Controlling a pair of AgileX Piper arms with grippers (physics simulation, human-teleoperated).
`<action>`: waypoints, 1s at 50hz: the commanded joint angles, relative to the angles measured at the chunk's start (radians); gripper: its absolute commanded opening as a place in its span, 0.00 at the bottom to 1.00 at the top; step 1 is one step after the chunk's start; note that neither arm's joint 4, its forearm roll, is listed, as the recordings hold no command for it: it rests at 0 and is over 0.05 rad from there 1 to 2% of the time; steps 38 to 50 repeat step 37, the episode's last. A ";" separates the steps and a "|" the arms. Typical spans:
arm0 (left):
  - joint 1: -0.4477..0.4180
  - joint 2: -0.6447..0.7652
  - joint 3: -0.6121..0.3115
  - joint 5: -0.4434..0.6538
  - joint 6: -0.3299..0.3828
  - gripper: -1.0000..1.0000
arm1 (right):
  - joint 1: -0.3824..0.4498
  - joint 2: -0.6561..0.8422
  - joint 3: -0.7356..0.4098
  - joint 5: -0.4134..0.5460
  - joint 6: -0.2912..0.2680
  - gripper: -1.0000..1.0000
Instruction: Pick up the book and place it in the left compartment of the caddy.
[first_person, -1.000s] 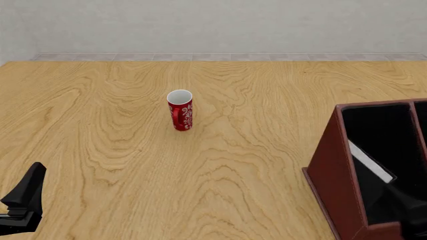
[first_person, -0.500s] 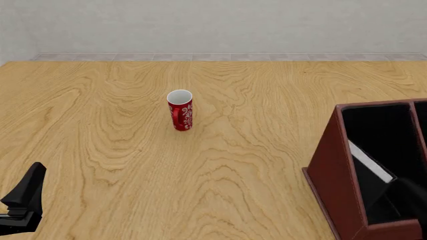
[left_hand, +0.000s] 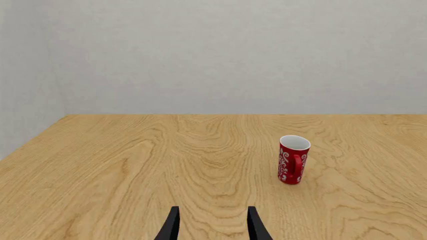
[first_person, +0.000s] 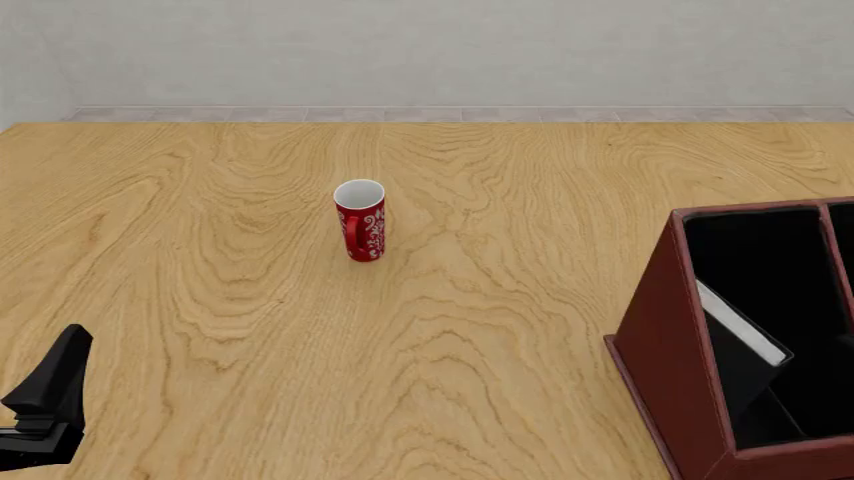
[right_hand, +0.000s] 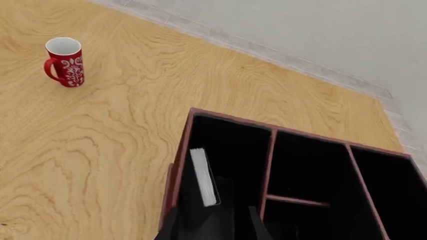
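The black book (first_person: 742, 323) with white page edges leans inside the left compartment (first_person: 754, 255) of the red-brown caddy (first_person: 665, 345) at the right edge of the front view. In the right wrist view the book (right_hand: 203, 176) stands in that compartment (right_hand: 230, 142) of the caddy (right_hand: 179, 160). My right gripper (right_hand: 213, 231) is open and empty, above and just back from the book; it is out of the front view. My left gripper (first_person: 47, 400) rests at the near left, open and empty (left_hand: 213, 231).
A red cup (first_person: 360, 220) with white pattern stands upright mid-table, also in the left wrist view (left_hand: 293, 160) and the right wrist view (right_hand: 64, 62). The caddy has narrower slots (right_hand: 303, 167) past the divider. A grey wall closes the far edge.
The right gripper, seen earlier as a dark shape at the caddy's near corner, has drawn back out of the front view. The book stays leaning in the compartment. The left arm has not moved.
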 joint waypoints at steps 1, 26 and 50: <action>0.000 0.000 0.000 0.000 0.000 1.00 | 0.008 -0.001 -0.066 0.027 -0.028 1.00; 0.000 0.000 0.000 0.000 0.000 1.00 | 0.051 0.025 -0.177 0.048 -0.088 1.00; 0.000 0.000 0.000 0.000 0.000 1.00 | 0.067 0.038 -0.206 0.045 -0.107 1.00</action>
